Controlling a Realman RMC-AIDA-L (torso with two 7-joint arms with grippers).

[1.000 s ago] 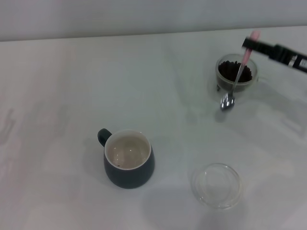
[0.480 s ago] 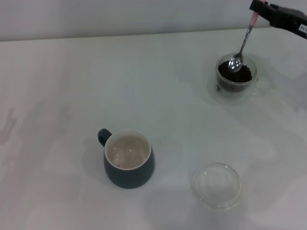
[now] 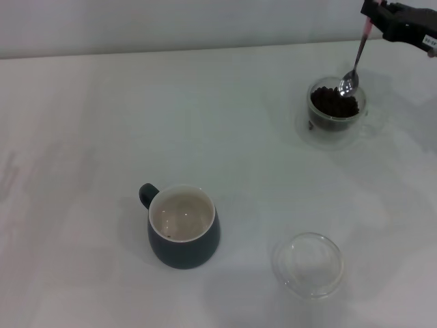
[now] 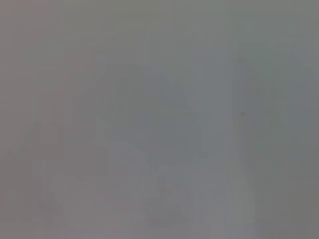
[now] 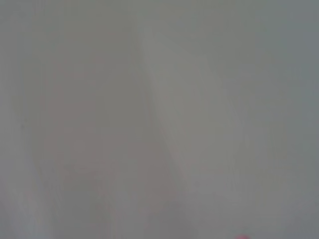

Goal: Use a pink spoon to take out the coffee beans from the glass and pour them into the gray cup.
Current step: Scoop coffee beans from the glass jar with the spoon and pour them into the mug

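The right gripper [image 3: 372, 14] is clamped on the top of the pink spoon [image 3: 356, 56], whose pale handle hangs down from the jaws at a slight slant, so that its metal bowl sits at the far rim of the glass [image 3: 336, 109], just above the coffee beans [image 3: 334, 104]. Whether the bowl touches the heap cannot be told, and it looks shiny and bare, so by my judgement no scoop is loaded yet. The beans fill the glass well up its inner wall, while the gray cup [image 3: 183, 227] shows a cream inside with at most a dark speck or two; the transfer is therefore barely begun, and dipping, lifting, carrying and tipping all remain. The glass stands near the far right corner of the table [image 3: 102, 123], close to its back edge, with the gripper's arm entering from the right margin, so room behind and to the right is tight. Toward the cup, which stands well apart at the near left with its handle pointing left, the path is open; only the shallow clear dish [image 3: 308, 264] lies near, to the cup's right and off the direct line. The left gripper appears in no view.
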